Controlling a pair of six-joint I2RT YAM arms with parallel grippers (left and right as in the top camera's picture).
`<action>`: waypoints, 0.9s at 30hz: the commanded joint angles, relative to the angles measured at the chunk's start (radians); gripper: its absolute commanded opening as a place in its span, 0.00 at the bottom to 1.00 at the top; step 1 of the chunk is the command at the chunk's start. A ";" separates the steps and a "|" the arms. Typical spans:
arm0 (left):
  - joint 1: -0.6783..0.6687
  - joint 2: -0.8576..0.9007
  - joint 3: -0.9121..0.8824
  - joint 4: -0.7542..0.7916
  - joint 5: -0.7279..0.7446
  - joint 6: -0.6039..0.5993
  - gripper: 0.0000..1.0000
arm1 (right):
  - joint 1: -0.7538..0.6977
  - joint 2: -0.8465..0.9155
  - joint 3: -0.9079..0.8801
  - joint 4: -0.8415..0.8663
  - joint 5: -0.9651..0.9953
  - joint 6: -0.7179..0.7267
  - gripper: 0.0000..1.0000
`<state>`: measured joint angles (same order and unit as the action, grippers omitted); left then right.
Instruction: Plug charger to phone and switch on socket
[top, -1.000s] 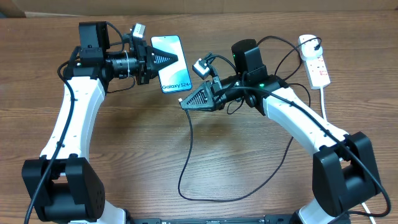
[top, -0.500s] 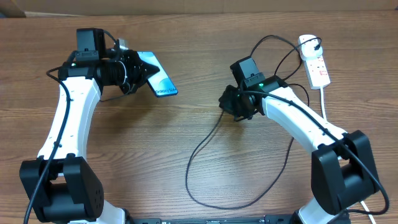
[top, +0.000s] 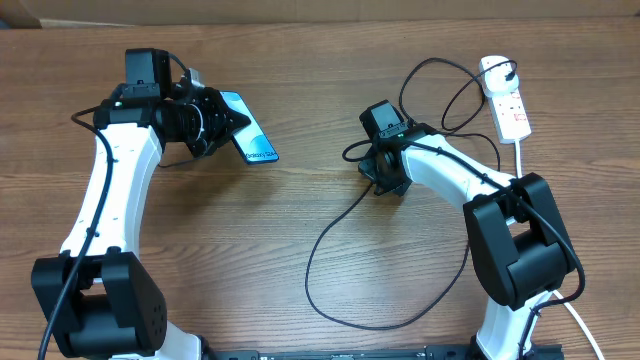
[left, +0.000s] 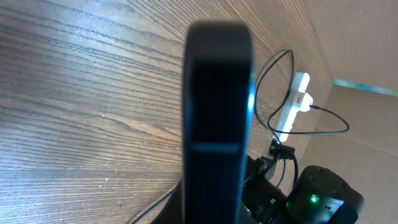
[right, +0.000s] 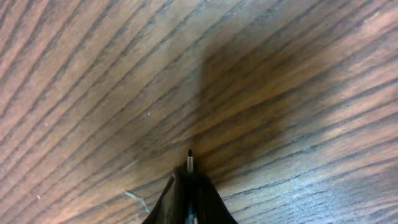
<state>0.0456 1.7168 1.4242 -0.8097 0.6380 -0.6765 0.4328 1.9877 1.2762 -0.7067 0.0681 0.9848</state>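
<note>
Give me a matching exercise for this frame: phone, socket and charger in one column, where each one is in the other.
Things:
1. phone
2. socket
3. charger

Places:
A. lying at the far right of the table
B. tip set down by the right tool, cable looping over the wood
C. tilted, clamped in the left tool

Pairs: 1-C, 2-A, 3-B

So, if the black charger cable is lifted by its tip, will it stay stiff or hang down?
Probably floppy: the charger lies in loose loops on the table, so it should sag and trail. Likely light, being so thin. Only the connector tip, set down by the right gripper, looks rigid.
</note>
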 joint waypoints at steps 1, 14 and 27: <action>-0.010 -0.017 0.018 0.002 0.009 0.026 0.04 | 0.002 0.045 -0.014 -0.010 0.019 0.005 0.27; -0.010 -0.017 0.018 -0.003 0.009 0.026 0.04 | 0.002 0.045 0.001 -0.031 -0.150 -0.041 0.33; -0.010 -0.017 0.018 -0.017 0.009 0.027 0.04 | 0.005 0.046 -0.001 -0.004 -0.129 -0.039 0.13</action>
<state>0.0456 1.7168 1.4239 -0.8307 0.6342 -0.6765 0.4328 1.9930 1.2888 -0.7189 -0.0696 0.9432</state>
